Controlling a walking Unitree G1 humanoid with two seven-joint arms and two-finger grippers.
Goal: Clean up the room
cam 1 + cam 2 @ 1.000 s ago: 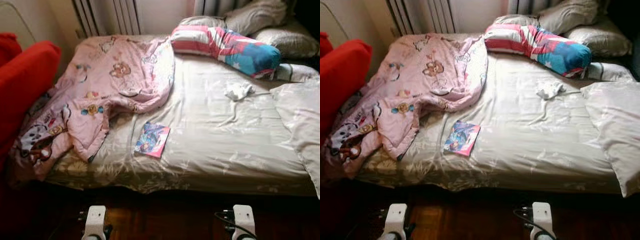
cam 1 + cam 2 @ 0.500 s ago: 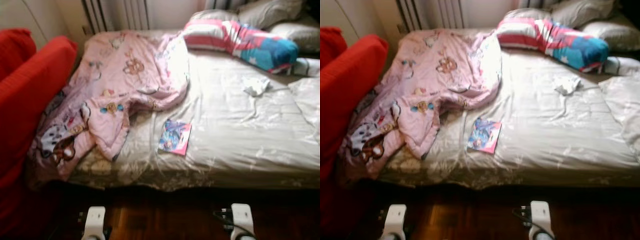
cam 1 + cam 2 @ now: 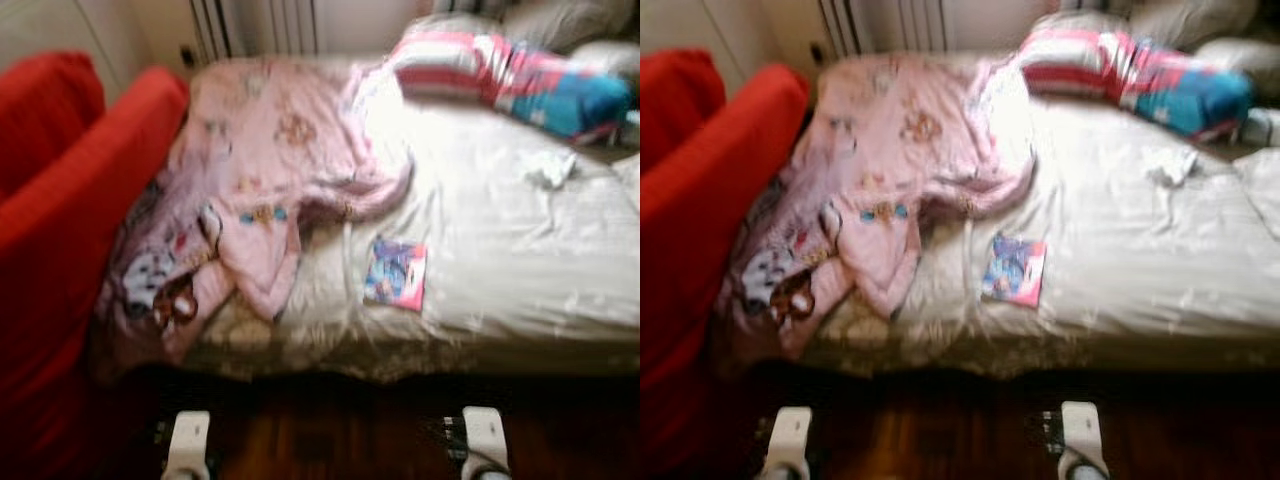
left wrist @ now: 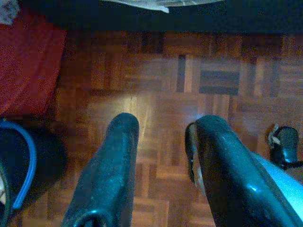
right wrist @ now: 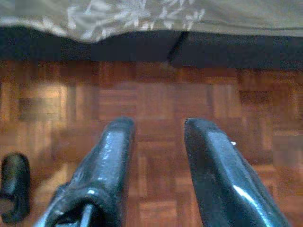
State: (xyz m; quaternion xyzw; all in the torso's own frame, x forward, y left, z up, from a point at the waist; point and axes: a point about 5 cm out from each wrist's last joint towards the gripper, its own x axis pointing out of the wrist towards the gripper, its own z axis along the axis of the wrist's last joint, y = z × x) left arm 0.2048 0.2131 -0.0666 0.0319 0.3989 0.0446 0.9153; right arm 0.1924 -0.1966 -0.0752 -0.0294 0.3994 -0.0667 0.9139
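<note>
A bed [image 3: 520,310] with a pale sheet lies ahead. A crumpled pink cartoon blanket [image 3: 265,170] covers its left part and hangs over the near edge. A colourful thin book [image 3: 395,273] lies near the front edge. A small white cloth [image 3: 550,167] sits at the right, and a striped red, white and blue pillow [image 3: 500,75] lies at the back. Both arms hang low over the parquet floor. My left gripper [image 4: 163,142] is open with nothing in it, and my right gripper [image 5: 156,137] is open too.
A red armchair [image 3: 70,210] stands close on the left, against the bed's corner. Grey curtains hang behind the bed. Grey pillows [image 3: 560,20] are piled at the back right. Dark parquet floor [image 5: 151,94] runs between me and the bed.
The whole view has shifted right in the picture and blurred, so the camera has turned left; more of the red armchair shows. Nothing on the bed has moved.
</note>
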